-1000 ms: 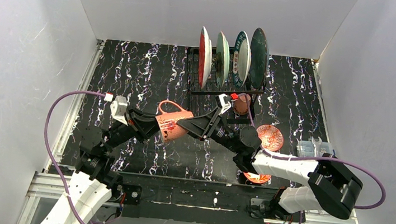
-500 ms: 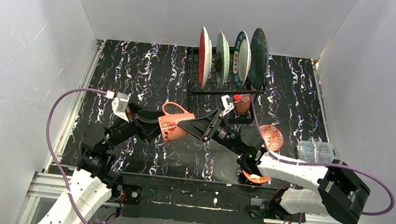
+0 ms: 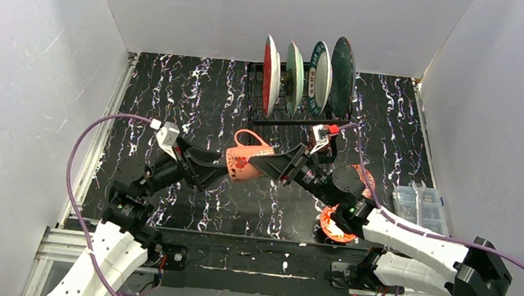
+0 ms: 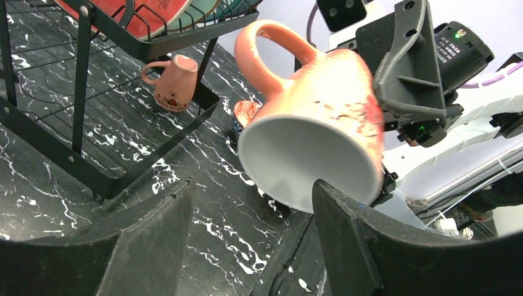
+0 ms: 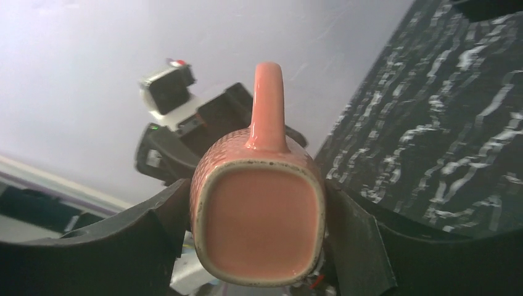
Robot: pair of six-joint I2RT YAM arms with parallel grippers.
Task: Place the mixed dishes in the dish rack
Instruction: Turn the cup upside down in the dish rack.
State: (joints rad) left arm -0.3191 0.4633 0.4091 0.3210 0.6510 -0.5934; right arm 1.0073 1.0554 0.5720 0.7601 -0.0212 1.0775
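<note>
A terracotta mug (image 3: 245,158) hangs in the air over the table, tilted on its side with its handle up. My right gripper (image 3: 269,166) is shut on its base end, and the right wrist view shows the mug's base (image 5: 259,225) pinched between both fingers. My left gripper (image 3: 209,170) stands open just left of the mug, its fingers wide apart below the white mouth (image 4: 308,157). The dish rack (image 3: 293,119) holds a red plate (image 3: 269,74), a pale green one (image 3: 293,77), a white one (image 3: 318,76) and a dark teal one (image 3: 342,71) upright. A second mug (image 4: 176,83) stands in the rack.
A red-patterned bowl (image 3: 334,225) lies near the table's front edge under my right arm. Another bowl (image 3: 368,179) is half hidden behind that arm. A clear plastic box (image 3: 420,206) sits at the right edge. White walls close in the left, back and right sides.
My left gripper has opened and let go of the mug. The right gripper has carried the mug a little to the right and toward the rack.
</note>
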